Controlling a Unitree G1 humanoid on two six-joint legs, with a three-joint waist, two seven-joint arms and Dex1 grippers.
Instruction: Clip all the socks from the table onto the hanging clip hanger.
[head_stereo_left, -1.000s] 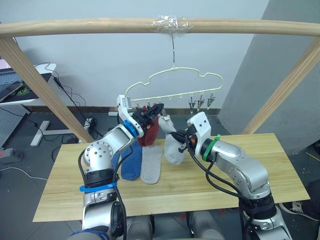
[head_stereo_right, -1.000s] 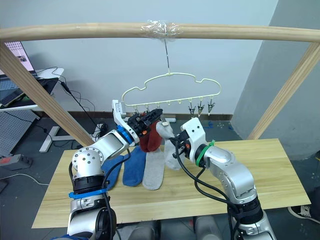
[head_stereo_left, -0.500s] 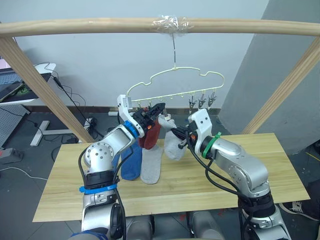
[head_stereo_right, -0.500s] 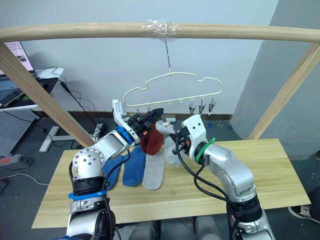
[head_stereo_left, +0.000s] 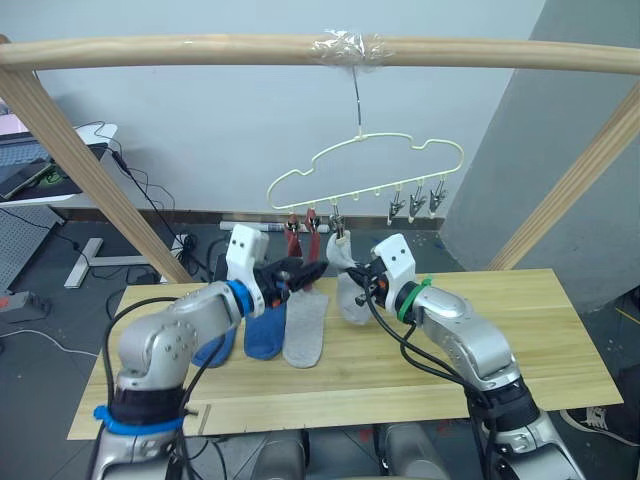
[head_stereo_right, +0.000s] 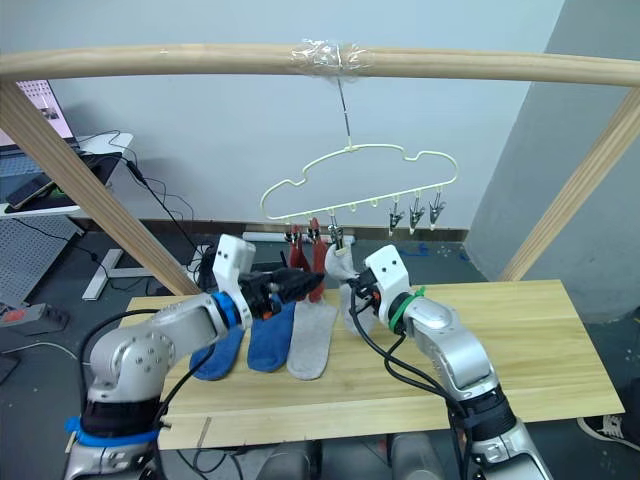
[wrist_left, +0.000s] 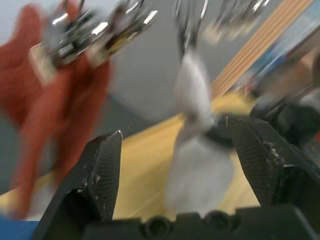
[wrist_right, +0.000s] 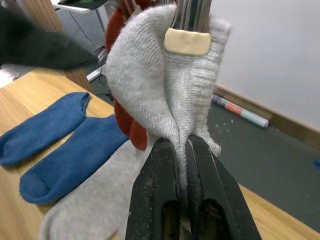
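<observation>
Grey knit is pinched between the closed black fingers of the right end effector (wrist_right: 182, 190), which grips the hanging grey sock (wrist_right: 150, 85) just below the metal clip (wrist_right: 187, 30) that bites its cuff. The left end effector (wrist_left: 175, 165) stands open and empty just beside that sock, on the side of the two rust red socks (head_stereo_left: 300, 240).

Taking the clip hanger (head_stereo_left: 365, 170) as the landmark: the two red socks hang from clips near its left end, and the held grey sock hangs from the next clip along. Three clips (head_stereo_left: 417, 203) at its right end are bare. Below its left half, on the surface (head_stereo_left: 540, 340), lie the second grey sock (head_stereo_left: 305, 328) and two blue socks (head_stereo_left: 262, 328), side by side.

By my reading, the task is about half done: three socks clipped, three left to lift. The third looks seated, so the right end effector may be about ready to let go, though whether the clip holds firmly cannot be told.
</observation>
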